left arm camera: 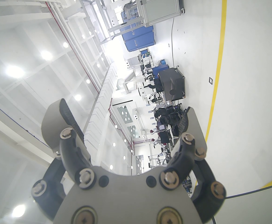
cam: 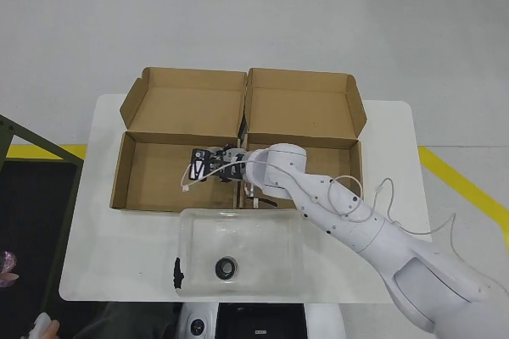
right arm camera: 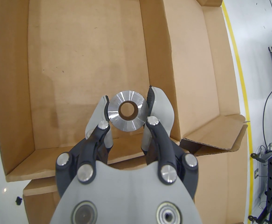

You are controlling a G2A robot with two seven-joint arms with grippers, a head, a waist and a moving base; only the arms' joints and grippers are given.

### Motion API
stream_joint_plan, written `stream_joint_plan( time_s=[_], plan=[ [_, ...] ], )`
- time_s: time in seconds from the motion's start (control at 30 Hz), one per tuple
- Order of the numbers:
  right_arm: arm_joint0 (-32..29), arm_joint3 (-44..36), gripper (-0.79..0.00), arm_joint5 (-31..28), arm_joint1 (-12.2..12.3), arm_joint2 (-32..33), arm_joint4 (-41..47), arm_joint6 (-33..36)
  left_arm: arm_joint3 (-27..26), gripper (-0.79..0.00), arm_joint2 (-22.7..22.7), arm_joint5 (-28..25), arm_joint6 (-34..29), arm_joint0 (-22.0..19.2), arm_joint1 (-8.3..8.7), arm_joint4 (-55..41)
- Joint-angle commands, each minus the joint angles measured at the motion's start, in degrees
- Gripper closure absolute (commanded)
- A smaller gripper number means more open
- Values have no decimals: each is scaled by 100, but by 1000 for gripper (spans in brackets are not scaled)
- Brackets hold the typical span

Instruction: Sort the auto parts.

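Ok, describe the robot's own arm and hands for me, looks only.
The right arm is glossy white, built of rounded segments, with a thin pale cable looping alongside. The right hand and left hand each have a grey metal base plate, black linkages with silver screws, and two light grey fingers with black ribbed pads.

Pale grey floor (cam: pixel 458 51) carries a yellow line (cam: pixel 467 188) beside the white tabletop (cam: pixel 390 127); ceiling lights (left arm camera: pixel 14 71) brighten a hall holding blue cabinets (left arm camera: pixel 138 38).

White table (cam: pixel 390 127), yellow floor line (cam: pixel 467 188), black mat (cam: pixel 25 220), green frame (cam: pixel 0 127), blue cabinets (left arm camera: pixel 138 38) across the hall.
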Motion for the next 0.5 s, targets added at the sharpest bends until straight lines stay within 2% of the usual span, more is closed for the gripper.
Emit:
stream_joint_plan(
  time_s=[0.0,0.07,0.13,0.27,0.33,0.47],
  plan=[
    [31,120,0,16,-61,-50,-28,9,0,-785,0,0,0,0,0,0],
    [64,239,0,29,-123,-95,-59,22,0,-785,0,0,0,0,0,0],
    [89,334,-40,45,-180,-133,-98,34,0,-785,0,0,0,0,0,0],
    [133,466,-132,69,-275,-186,-212,81,0,-785,0,0,0,0,0,0],
    [145,518,-212,68,-316,-199,-253,107,0,-785,0,0,0,0,0,0],
    [135,618,-228,56,-387,-205,-285,139,0,-785,0,0,0,0,0,0]
  ],
)
